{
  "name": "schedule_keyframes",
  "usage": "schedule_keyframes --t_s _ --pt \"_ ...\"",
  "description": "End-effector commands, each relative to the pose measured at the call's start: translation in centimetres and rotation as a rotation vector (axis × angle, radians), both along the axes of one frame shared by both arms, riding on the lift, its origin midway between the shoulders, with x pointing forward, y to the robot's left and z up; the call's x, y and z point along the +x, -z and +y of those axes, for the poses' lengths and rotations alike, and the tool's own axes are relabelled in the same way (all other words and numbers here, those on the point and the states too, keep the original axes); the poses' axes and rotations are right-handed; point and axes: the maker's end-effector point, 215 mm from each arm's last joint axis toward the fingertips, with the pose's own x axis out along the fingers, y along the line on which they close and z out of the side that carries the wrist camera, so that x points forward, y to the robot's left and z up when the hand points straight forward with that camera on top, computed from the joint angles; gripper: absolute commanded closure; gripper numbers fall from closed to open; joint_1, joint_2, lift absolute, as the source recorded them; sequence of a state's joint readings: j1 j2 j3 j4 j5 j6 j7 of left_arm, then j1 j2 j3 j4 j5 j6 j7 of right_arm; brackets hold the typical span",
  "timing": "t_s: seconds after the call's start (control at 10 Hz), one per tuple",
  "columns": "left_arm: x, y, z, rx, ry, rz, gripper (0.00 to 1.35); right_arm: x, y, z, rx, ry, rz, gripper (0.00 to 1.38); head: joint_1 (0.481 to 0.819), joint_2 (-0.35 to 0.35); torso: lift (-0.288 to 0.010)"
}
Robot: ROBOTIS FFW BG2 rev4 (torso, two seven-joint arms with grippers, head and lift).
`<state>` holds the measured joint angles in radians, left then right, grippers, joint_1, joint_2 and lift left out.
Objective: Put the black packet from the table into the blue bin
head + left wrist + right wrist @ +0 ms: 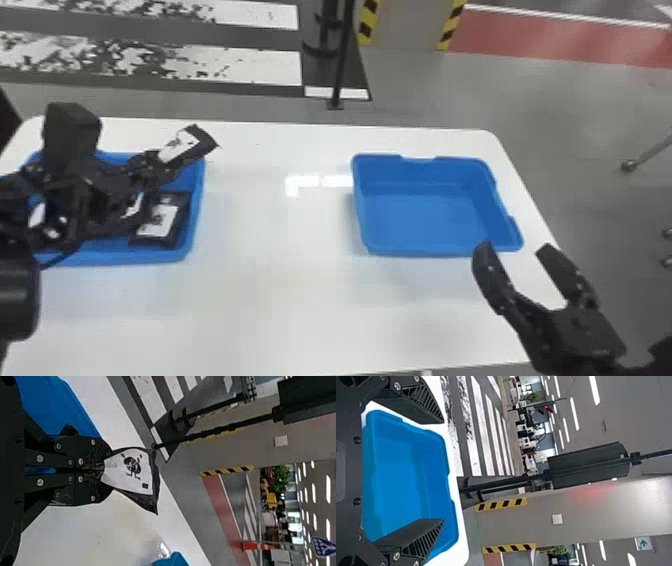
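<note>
The white label (119,475) on my black packet (204,138) bears dark printing. My left pincer (159,161) clamps one end; its long axis continues the fingers' line, pointing outward. Below are a blue bin (125,257) and more packets (181,212). My right pincer (514,247) is spread beside another bin (425,220).

Room lies between the left bin (125,257) and right bin (425,249) (raised walls flank it)
</note>
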<state>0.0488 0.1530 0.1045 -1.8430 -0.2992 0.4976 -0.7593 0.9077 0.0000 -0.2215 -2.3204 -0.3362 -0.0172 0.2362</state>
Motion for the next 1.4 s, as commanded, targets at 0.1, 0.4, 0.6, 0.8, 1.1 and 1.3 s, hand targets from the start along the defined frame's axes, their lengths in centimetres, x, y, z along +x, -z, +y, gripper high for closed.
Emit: schedule_keyframes --t_s 0.1,0.4,0.6,0.8,1.1,1.3 --pt "-3.7 2.7 8.9 0.055 -0.166 0.061 1.19 0.0 0.0 0.0 0.003 0.001 0.000 0.13 0.695 -0.041 -0.110" --pt "-4.0 2.3 11.4 0.063 -0.222 0.031 0.57 0.0 0.1 0.1 0.003 0.000 0.002 0.13 0.695 0.085 -0.110" --pt "-4.4 2.7 10.2 0.020 -0.208 0.044 0.04 0.0 0.1 0.1 0.005 0.000 0.002 0.13 0.695 0.089 -0.110" --pt "-5.9 0.6 10.6 -0.005 -0.217 -0.039 0.19 -0.1 0.1 0.0 0.003 0.001 0.002 0.13 0.695 0.072 -0.110" --pt "-11.9 -4.3 10.3 -0.134 -0.273 -0.236 0.20 -0.1 0.0 0.0 0.003 0.001 0.002 0.13 0.695 0.096 -0.110" --pt "-15.7 -8.1 8.9 -0.251 -0.331 -0.364 0.20 -0.4 -0.1 0.0 0.004 0.001 0.004 0.13 0.695 0.092 -0.110"
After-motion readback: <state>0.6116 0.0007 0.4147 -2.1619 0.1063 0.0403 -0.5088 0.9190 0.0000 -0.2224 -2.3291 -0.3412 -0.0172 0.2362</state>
